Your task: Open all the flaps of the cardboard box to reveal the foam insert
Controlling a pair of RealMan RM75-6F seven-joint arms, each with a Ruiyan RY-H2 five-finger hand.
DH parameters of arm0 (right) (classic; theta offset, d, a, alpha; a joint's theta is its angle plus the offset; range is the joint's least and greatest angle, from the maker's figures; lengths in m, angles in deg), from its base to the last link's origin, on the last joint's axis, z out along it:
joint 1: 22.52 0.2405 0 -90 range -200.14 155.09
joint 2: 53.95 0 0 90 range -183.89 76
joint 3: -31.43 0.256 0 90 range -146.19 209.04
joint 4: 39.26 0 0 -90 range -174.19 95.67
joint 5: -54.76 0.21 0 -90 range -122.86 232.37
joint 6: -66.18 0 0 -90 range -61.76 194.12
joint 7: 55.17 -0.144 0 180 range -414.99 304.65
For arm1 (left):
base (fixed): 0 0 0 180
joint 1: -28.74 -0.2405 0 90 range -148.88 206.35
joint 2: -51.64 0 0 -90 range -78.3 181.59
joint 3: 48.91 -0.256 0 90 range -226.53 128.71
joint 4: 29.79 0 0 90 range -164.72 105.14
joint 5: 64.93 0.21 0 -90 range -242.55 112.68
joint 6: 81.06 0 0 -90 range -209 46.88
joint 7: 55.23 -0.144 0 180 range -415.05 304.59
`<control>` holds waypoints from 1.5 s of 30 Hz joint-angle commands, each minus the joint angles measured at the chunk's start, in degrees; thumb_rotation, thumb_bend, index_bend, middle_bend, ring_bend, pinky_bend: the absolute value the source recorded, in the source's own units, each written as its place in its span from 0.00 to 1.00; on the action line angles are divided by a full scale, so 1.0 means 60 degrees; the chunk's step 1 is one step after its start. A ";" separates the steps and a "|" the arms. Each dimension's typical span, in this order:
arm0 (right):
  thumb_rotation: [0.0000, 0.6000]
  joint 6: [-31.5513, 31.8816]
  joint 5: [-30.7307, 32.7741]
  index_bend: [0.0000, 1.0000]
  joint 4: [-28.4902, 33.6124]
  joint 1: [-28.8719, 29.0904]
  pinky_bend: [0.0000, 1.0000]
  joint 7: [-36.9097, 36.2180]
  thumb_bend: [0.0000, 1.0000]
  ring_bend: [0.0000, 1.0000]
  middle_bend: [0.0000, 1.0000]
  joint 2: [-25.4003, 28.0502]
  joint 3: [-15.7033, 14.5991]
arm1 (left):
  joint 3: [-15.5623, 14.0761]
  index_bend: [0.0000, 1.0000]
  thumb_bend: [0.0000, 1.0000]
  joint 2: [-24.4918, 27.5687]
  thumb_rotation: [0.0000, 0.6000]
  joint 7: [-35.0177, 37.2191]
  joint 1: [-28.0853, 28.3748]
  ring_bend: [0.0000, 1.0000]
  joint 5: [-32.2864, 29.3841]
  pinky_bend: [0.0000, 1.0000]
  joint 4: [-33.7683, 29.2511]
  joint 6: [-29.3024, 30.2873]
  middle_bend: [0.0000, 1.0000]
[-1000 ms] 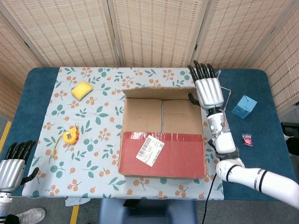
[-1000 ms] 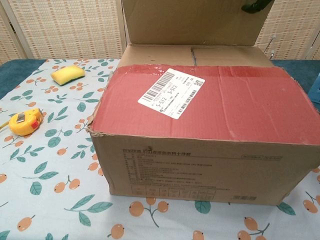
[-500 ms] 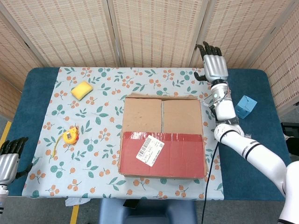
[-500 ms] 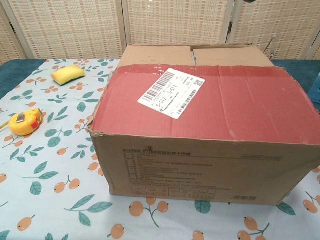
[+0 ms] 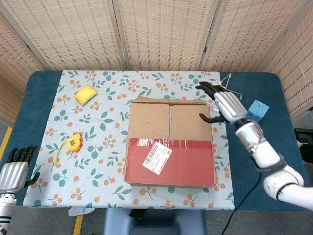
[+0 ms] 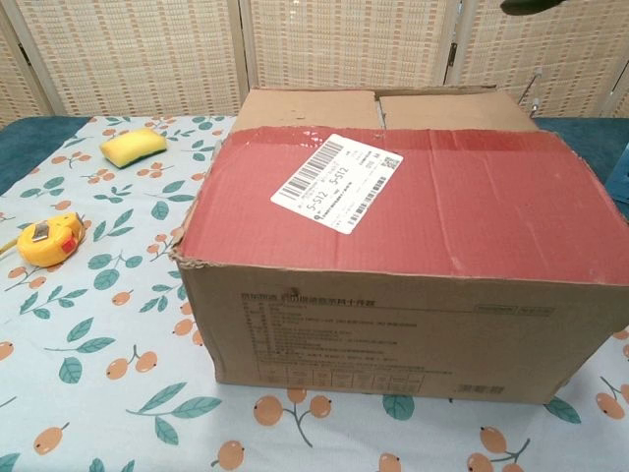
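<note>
The cardboard box (image 5: 169, 142) stands mid-table on the patterned cloth. Its near flap (image 6: 413, 202), red with a white label (image 5: 156, 157), lies flat over the front half. Behind it two brown inner flaps (image 5: 168, 120) lie shut, with a seam between them. The far flap shows only as a thin edge (image 5: 168, 99) along the back. My right hand (image 5: 226, 105) hovers over the box's far right corner with fingers spread and nothing in it; a dark fingertip (image 6: 531, 5) shows at the top of the chest view. My left hand (image 5: 13, 172) hangs empty off the table's near left corner. No foam shows.
A yellow sponge (image 5: 85, 94) lies at the far left of the cloth and a yellow tape measure (image 5: 74, 142) sits left of the box. A small blue box (image 5: 256, 111) stands on the blue table to the right. Woven screens close off the back.
The far flap stood upright a second ago with my right hand at it; it has since dropped back behind the box. My right hand went far, then came back over the box's far right corner.
</note>
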 commanded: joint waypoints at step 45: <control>0.91 0.3057 -0.4204 0.25 -0.2017 -0.0753 0.28 -1.3082 0.39 0.36 0.21 -0.1439 -0.4088 | -0.0101 0.09 0.37 0.0054 1.00 0.0240 0.0045 0.14 0.0075 0.08 0.0010 0.0009 0.15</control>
